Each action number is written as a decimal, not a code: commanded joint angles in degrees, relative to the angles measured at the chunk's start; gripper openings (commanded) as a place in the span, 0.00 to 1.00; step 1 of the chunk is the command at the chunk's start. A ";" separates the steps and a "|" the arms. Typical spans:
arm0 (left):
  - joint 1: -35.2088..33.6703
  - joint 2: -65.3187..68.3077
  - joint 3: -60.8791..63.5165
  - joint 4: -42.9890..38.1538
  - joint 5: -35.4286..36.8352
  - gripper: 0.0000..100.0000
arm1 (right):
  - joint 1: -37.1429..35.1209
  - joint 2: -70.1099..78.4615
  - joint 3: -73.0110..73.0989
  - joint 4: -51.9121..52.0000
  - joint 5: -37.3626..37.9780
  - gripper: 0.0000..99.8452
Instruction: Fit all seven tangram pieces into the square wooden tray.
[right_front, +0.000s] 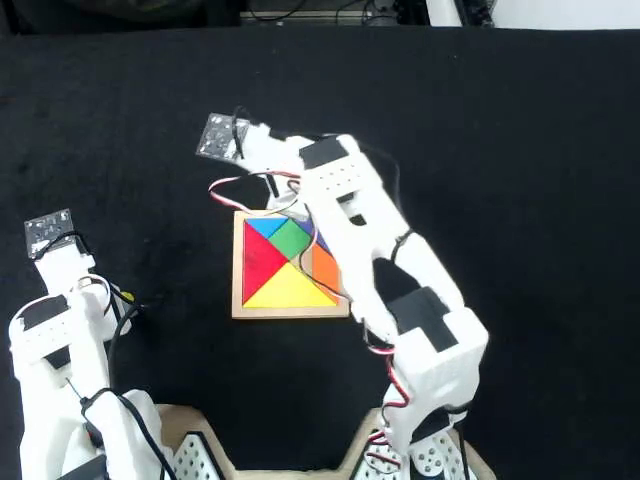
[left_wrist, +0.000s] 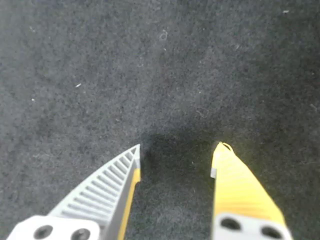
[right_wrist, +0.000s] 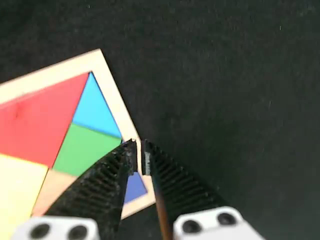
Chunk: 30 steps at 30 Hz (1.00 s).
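Note:
The square wooden tray (right_front: 239, 300) lies mid-table with coloured pieces in it: a red triangle (right_front: 258, 262), a yellow triangle (right_front: 290, 290), a light blue triangle (right_front: 264, 226), a green square (right_front: 292, 240) and an orange piece (right_front: 325, 268). A dark blue piece (right_wrist: 135, 186) peeks out beside my right fingers. My right arm stretches across the tray's right side. Its gripper (right_wrist: 140, 148) is shut on nothing, tips over the tray's far rim (right_wrist: 112, 82) by the green square (right_wrist: 85, 147). My left gripper (left_wrist: 177, 152) hangs open over bare black cloth at the front left (right_front: 128, 297).
Black cloth (right_front: 520, 150) covers the whole table. The right arm's body (right_front: 370, 230) hides the tray's right edge. The arm bases (right_front: 200, 455) stand at the front edge. Open room lies to the left, right and far side of the tray.

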<state>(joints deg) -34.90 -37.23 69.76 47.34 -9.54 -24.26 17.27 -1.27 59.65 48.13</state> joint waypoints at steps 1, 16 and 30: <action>0.40 -1.14 -0.31 -1.93 0.62 0.23 | 1.67 -8.04 -3.21 6.95 -4.13 0.01; 9.71 -2.55 -6.90 4.40 0.70 0.23 | 13.63 -55.43 20.35 10.29 -17.85 0.01; 18.07 -33.93 -46.29 24.00 0.70 0.23 | 24.09 -87.96 20.97 10.20 -25.76 0.01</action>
<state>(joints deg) -17.85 -60.70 30.20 70.64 -9.36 -0.88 -64.04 19.91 69.76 24.92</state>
